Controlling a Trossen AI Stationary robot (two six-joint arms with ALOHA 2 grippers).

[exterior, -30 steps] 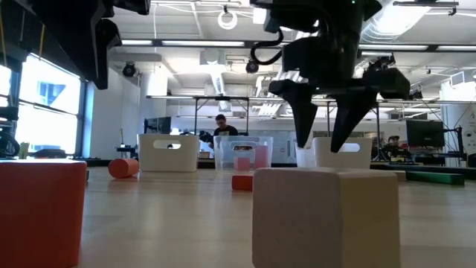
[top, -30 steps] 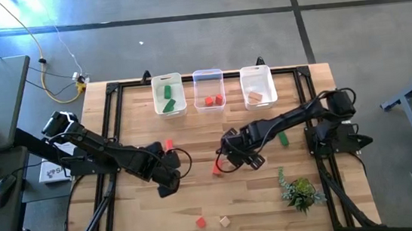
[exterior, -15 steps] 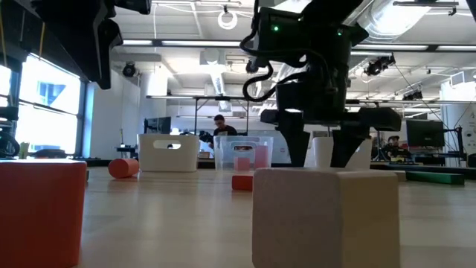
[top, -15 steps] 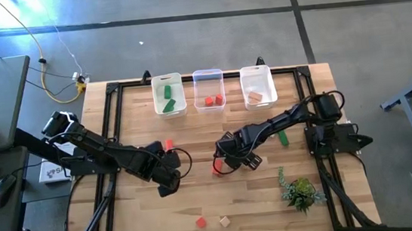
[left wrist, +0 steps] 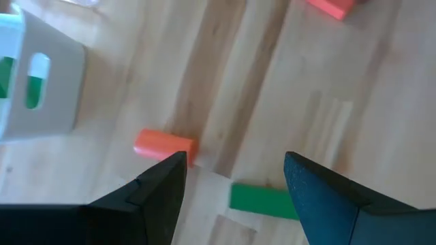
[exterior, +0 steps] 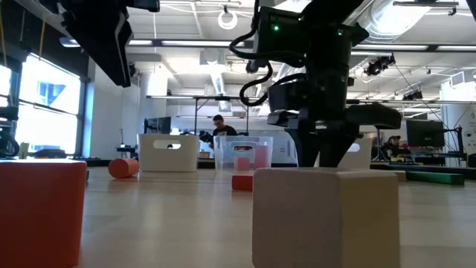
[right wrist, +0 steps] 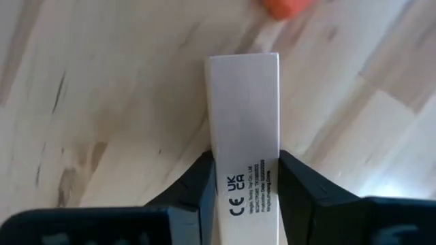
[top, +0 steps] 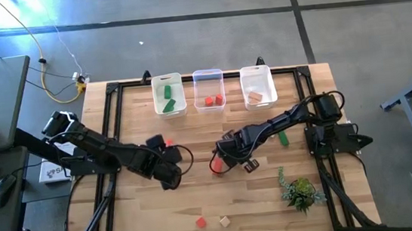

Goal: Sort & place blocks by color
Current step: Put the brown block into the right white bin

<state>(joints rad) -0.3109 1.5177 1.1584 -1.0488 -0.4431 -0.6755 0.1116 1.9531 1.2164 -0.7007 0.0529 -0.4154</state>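
Tan cube [exterior: 323, 216] nearest the low camera, just beside a red cube [exterior: 37, 212], both loose at the near edge of the surface [top: 260, 209]. Plain wood on one, matt red paint on the other, square edges, flat faces. Probably light and stiff, no give under pressure, not fragile; paint perhaps a little slick. Best taken across two opposite flat faces, square on, not on a corner.

Farther in, at mid-surface, right gripper [top: 229, 156] low over the wood, fingers [right wrist: 197, 184] clenched on a tan bar [right wrist: 244, 136]: pale, long, a small printed label on top, gripped across its narrow width near one end. Likely to pivot if lifted from that end, so a hold nearer the middle looks safer. Small red block [top: 214, 165] just beside it.

Left gripper [left wrist: 235, 173] at about the same depth, hovering, fingers [left wrist: 160, 184] released and spread wide, grasping nothing. Below it a green bar [left wrist: 262, 199] and an orange-red piece [left wrist: 163, 144], near each other but apart. Another green bar [top: 282, 137] off to the right side.

Farthest, in a row: white bin [top: 169, 108] with green pieces, clear bin [top: 207, 76] with red, white bin [top: 256, 71] with tan.
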